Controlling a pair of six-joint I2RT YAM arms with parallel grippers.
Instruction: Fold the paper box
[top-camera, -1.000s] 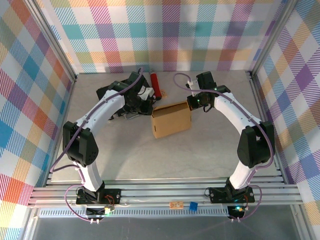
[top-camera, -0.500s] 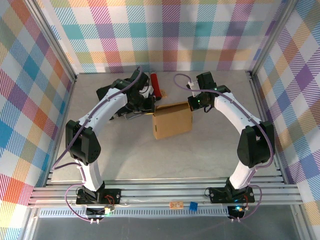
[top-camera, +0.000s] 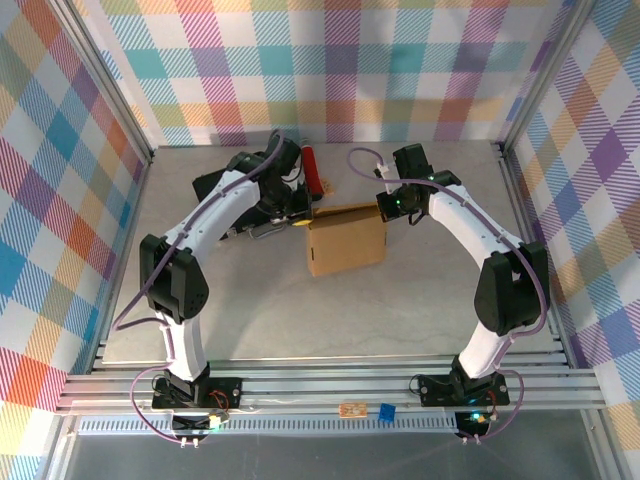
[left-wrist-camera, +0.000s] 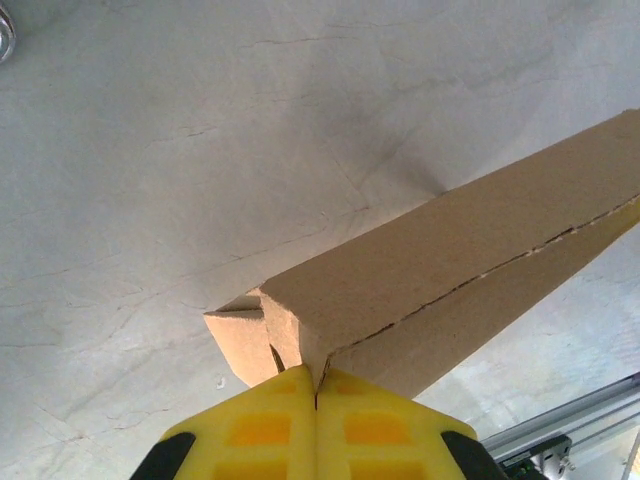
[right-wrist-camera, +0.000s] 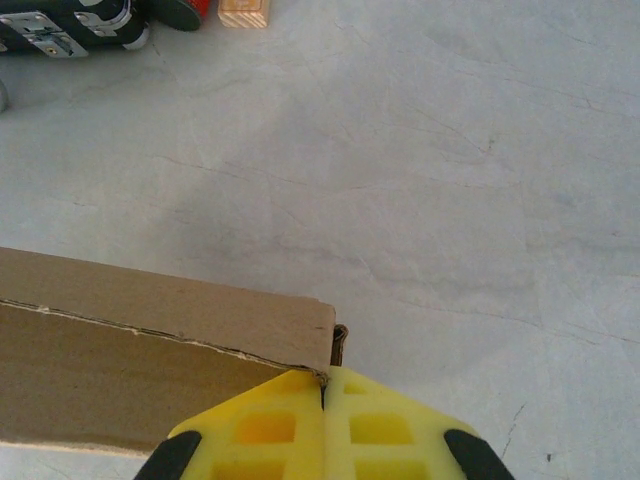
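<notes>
Near the middle of the table (top-camera: 300, 310), the paper box (top-camera: 345, 240) is sitting while the left gripper (left-wrist-camera: 316, 372) and right gripper (right-wrist-camera: 323, 378), both pressed tight together, are touching its two far corners, and one side pushing too hard is likely risking the box spinning or popping open.

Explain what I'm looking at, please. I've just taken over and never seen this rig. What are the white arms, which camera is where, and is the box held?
Those are two robot arms, bolted at the near edge of the table. The wide picture looks down from above and behind them. The other two come from a camera on each wrist, with yellow fingers in front. On the table are the brown paper box, a red cylinder and a black case. The left gripper and right gripper are both shut, each apparently pinching a far corner of the box.
</notes>
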